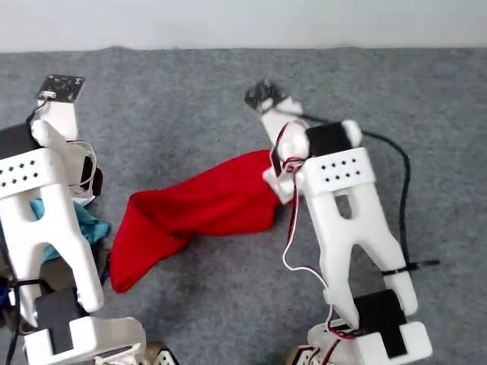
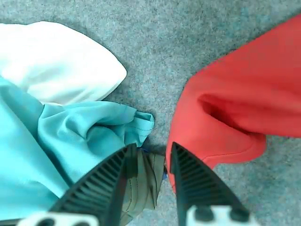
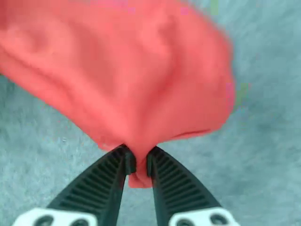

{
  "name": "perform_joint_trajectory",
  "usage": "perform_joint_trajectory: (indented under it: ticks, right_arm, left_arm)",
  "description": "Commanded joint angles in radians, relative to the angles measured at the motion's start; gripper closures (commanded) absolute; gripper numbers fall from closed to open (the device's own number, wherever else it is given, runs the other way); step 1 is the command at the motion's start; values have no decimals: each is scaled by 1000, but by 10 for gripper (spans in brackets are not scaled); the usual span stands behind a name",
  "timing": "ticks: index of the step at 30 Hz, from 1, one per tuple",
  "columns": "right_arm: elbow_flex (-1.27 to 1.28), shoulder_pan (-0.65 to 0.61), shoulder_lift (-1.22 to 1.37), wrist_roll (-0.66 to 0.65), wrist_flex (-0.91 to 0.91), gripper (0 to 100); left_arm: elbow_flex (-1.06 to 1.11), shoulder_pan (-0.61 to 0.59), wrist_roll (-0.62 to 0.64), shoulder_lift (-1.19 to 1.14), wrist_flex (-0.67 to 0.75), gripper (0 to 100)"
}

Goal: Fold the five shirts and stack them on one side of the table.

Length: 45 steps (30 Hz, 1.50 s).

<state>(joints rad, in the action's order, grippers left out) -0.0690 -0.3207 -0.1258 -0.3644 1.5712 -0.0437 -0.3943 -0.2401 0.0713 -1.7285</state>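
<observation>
Grey carpeted table (image 1: 190, 84): bears all items.

Red shirt (image 1: 198, 205): bunched lengthwise across the table's middle. One end is pinched by the right gripper (image 3: 138, 157), its jaws clamped on a fold of the cloth. The other end lies near the left arm.

Teal shirt (image 2: 56, 141): crumpled heap at the left side, close to the red shirt but apart from it.

White shirt (image 2: 51, 61): touching the teal shirt, partly overlapped by it.

Olive striped garment (image 2: 149, 175): a corner showing from under the teal shirt.

Left gripper (image 2: 153, 148): fingers parted and holding nothing, hanging over the olive corner between the teal and red shirts.
</observation>
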Motion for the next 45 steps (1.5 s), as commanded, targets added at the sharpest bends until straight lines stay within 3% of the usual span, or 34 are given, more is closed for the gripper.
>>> perform_joint_trajectory:
  ticks: [1, 9, 18, 27, 38, 45]
  right_arm:
    - [-216, 5, -56, 3, 53, 989]
    - [-463, -67, -67, -26, 64, 989]
    - [-726, -280, -56, -117, 22, 989]
    - [-755, -289, -39, -141, -82, 989]
    - [-703, 5, 251, -133, 94, 989]
    - [-703, 81, 320, -133, 193, 989]
  left_arm:
    - [-1, 34, -9, 51, -28, 878]
    - [125, 193, -31, 167, -18, 878]
    - [243, 110, -31, 253, 18, 878]
    - [249, 54, -32, 305, 12, 878]
    - [257, 84, -32, 361, -12, 878]
    - [349, 377, -51, 471, -23, 878]
